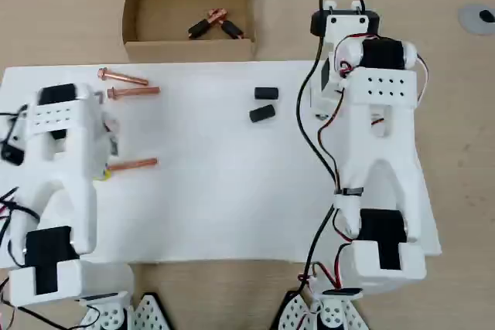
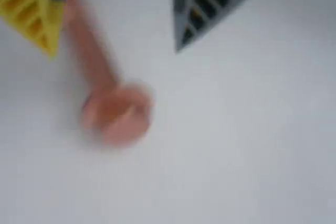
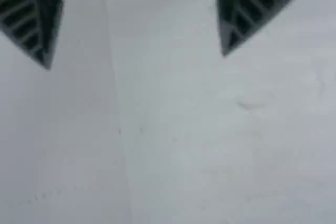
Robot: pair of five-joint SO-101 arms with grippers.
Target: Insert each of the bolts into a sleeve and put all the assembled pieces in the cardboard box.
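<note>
High view
- Counter (image 1: 464,160): wood, carrying a white sheet (image 1: 224,199).
- Cardboard box (image 1: 131,17): beyond the sheet's far edge, open on top. Assembled pieces (image 1: 217,24) lie on its floor, touching one another.
- Far bolt (image 1: 122,76) and middle bolt (image 1: 133,92): copper, lying near each other on the sheet near the box.
- Near bolt (image 1: 133,164): on the sheet, one end under the left arm (image 1: 58,160).
- Far sleeve (image 1: 266,93) and near sleeve (image 1: 262,113): black, close together on the sheet, well apart from the bolts.
- Right arm (image 1: 379,137): over the sheet's right part, beside the sleeves.

Left wrist view
- Left pincer (image 2: 114,51): fingers apart, holding nothing, low over the sheet. The near bolt (image 2: 113,106) lies flat between them, just beside the yellow finger (image 2: 31,9). Whether they touch cannot be told.

Right wrist view
- Right pincer (image 3: 136,60): fingers apart, over bare sheet.
</note>
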